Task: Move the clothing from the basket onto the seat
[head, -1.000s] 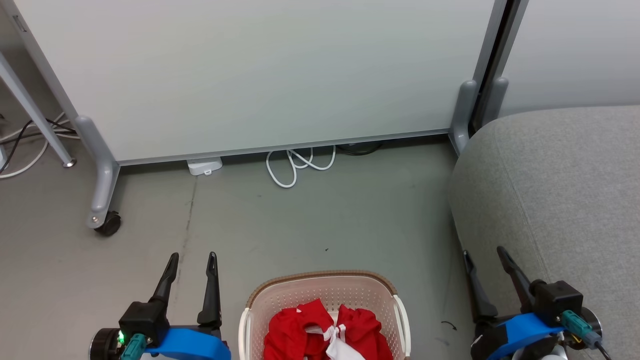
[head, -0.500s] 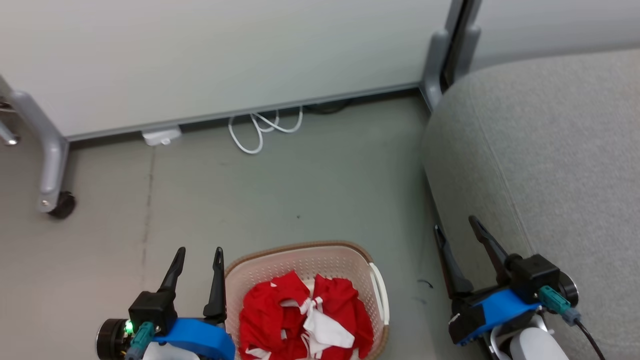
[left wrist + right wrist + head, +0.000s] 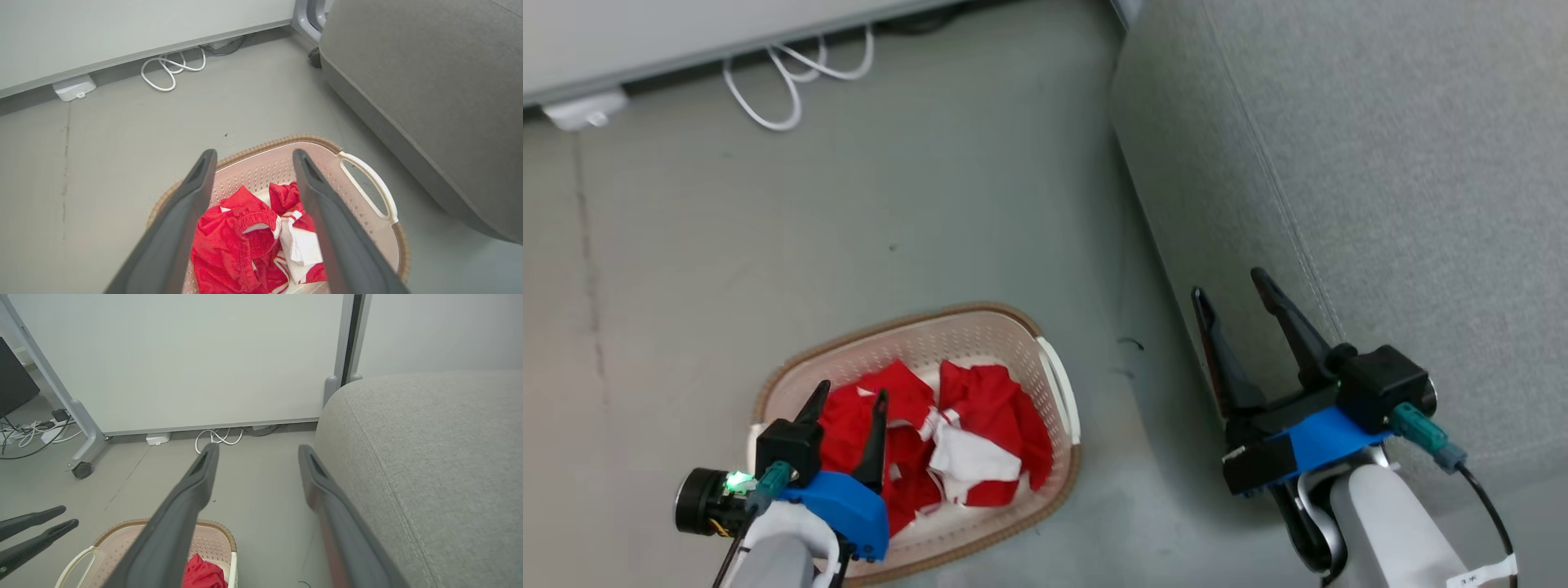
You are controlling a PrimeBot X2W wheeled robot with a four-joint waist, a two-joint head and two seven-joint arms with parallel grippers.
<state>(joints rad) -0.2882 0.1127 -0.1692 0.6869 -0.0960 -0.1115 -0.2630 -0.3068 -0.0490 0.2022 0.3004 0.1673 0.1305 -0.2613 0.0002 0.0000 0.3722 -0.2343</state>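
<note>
The basket (image 3: 980, 311), cream with a brown rim, stands on the grey floor left of the seat (image 3: 1380, 163), a large grey sofa. The clothing (image 3: 988, 404), red with white panels, lies crumpled inside it. My left gripper (image 3: 852, 390) hovers open over the basket's left half, nothing between its fingers. In the left wrist view the left gripper (image 3: 254, 152) frames the clothing (image 3: 241, 241) and the basket (image 3: 286, 141), with the seat (image 3: 429, 102) at right. My right gripper (image 3: 1226, 282) is open and empty beside the seat's edge. The right wrist view shows the right gripper (image 3: 258, 446), seat (image 3: 429, 457), basket (image 3: 212, 543), clothing (image 3: 202, 573) and left gripper (image 3: 69, 515).
A coiled white cable (image 3: 784, 73) and a white box (image 3: 580, 110) lie on the floor by a pale partition panel. The panel's grey foot with a castor (image 3: 81, 469) stands at the left. Open grey floor (image 3: 890, 204) lies beyond the basket.
The head camera has tipped down and swung, so the whole picture shifted. My left gripper, earlier beside the basket's left, now stands over its clothing. Both grippers stay open.
</note>
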